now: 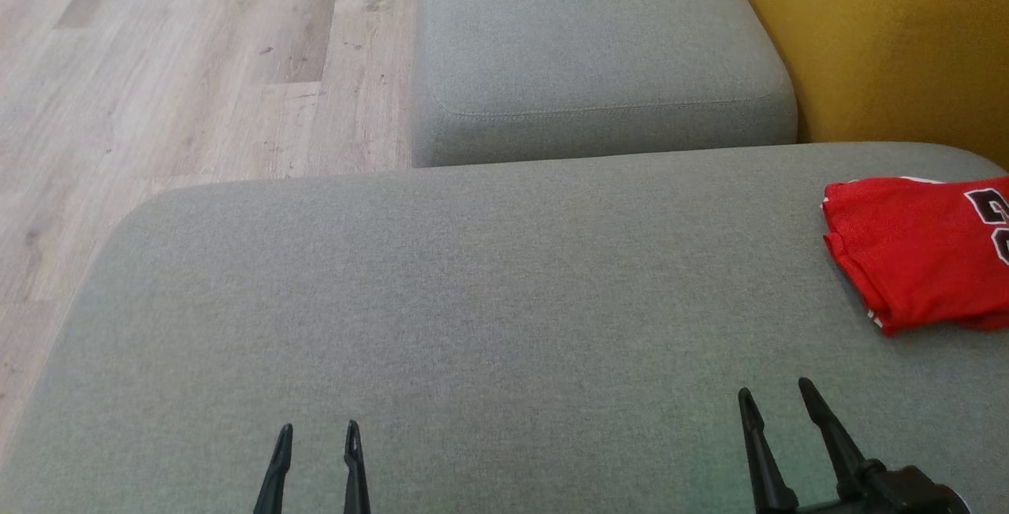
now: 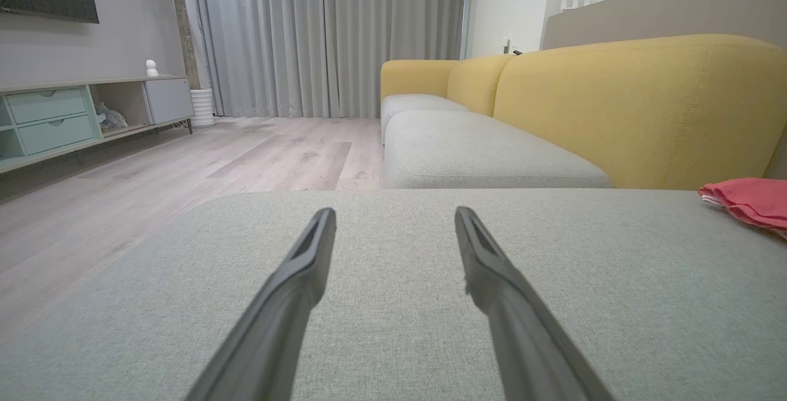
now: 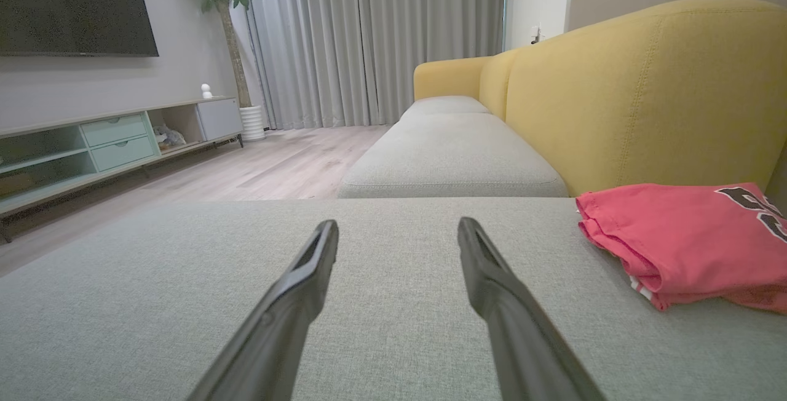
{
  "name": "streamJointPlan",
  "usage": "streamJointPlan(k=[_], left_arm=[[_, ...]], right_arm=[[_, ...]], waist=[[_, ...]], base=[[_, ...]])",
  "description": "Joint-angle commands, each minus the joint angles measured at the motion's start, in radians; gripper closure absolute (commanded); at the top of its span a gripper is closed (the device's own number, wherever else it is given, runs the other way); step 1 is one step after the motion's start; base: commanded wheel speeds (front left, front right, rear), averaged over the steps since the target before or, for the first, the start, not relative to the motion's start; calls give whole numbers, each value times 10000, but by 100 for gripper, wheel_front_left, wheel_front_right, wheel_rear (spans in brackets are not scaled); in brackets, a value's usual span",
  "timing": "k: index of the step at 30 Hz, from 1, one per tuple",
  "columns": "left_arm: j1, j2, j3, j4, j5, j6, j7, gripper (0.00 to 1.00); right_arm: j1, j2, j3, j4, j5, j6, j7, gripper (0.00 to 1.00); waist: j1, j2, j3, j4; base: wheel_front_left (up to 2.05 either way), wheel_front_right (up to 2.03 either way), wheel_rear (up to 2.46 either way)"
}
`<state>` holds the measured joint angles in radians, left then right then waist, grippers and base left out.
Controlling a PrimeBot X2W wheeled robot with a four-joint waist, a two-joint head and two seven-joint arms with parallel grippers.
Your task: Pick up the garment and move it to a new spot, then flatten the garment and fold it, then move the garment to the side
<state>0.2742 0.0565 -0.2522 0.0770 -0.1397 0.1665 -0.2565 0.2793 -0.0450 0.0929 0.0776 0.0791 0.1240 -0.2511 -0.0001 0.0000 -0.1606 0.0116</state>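
head / garment: red jersey-knit garment with black-and-white lettering (image 1: 914,254) lies as a compact layered stack on the far right side of the large grey woven-fabric seat cushion (image 1: 473,301). The frame edge cuts it off.
head / left gripper: left gripper (image 1: 319,426) is over the cushion's near edge, left of centre. Its thin dark tapered fingers are spread and empty.
head / right gripper: right gripper (image 1: 774,386) is over the near edge, right of centre. Jaws are wide apart and hold nothing. It is well apart from the garment.
head / why: both arms look parked clear of the cloth, likely so nothing snags the stack.
left wrist / fingers: they hang low over the cushion's coarse flat weave, with only bare fabric in the gap.
left wrist / garment: a thin red sliver at the cushion's far right, just in front of the rounded mustard-yellow upholstered backrest (image 2: 633,106).
right wrist / garment: soft and matte, with stacked layer edges and a white trim peeking out at the bottom. It rests flat on the cushion's right side, against the backrest.
right wrist / pincer: fully spread and empty, aimed along the cushion's middle and not at the cloth.
status (judgement): the garment looks folded and set to the side, so the task is likely at or near its end.
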Motion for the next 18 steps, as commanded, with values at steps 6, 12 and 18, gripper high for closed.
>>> streamJointPlan(k=[6,12,18], left_arm=[[-457,-62,175,-173,66,-131,-53,0],[63,4,-44,489,-301,-146,44,100],[-124,58,90,537,-1078,-277,183,100]], right_arm=[[-557,-55,129,-408,19,67,-106,0],[75,-4,-40,388,311,-8,49,100],[-133,-66,-83,464,1121,-4,184,100]], waist=[[1,0,15,-59],[1,0,56,-58],[1,0,133,-61]], base=[[0,0,0],[0,0,0],[0,0,0]])
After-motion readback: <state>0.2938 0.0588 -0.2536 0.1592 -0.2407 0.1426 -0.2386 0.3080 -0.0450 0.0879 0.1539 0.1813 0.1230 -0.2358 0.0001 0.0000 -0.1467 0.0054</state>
